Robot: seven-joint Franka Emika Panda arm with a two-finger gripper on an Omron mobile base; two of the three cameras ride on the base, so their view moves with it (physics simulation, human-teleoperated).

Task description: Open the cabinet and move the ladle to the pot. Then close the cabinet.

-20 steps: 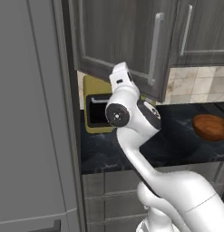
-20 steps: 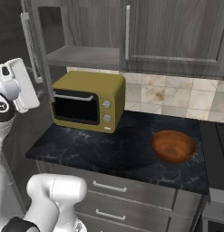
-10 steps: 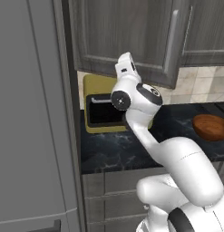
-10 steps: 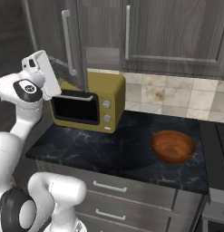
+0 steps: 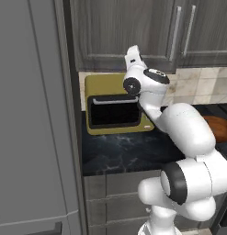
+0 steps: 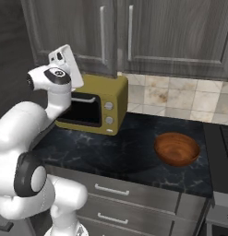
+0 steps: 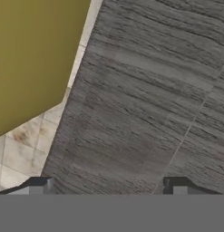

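A tall plain grey panel (image 5: 34,114) fills the left side of the left base view, standing against the counter's left end. Above the counter hangs the cabinet (image 6: 74,30), dark wood-grain, its door slightly ajar beside the neighbouring doors; its long vertical silver bar handle (image 6: 102,32) sits at the door's right edge in the right base view. In the hand view the cabinet's underside and door face (image 7: 145,99) lie close ahead, the grain running across the frame.

The white arm (image 5: 184,133) rises from the base and bends up toward the cabinet's lower edge. The dark marbled countertop (image 6: 115,152) carries an olive-yellow microwave (image 6: 94,103) at its left end, directly under the cabinet, and grey drawers (image 6: 120,193) run below it.

A reddish-brown wooden bowl (image 6: 177,148) sits on the counter well to the microwave's right. The gripper (image 7: 109,188) points at the cabinet; its two dark fingertips (image 7: 38,183) stand wide apart with nothing between them, just short of the wood.
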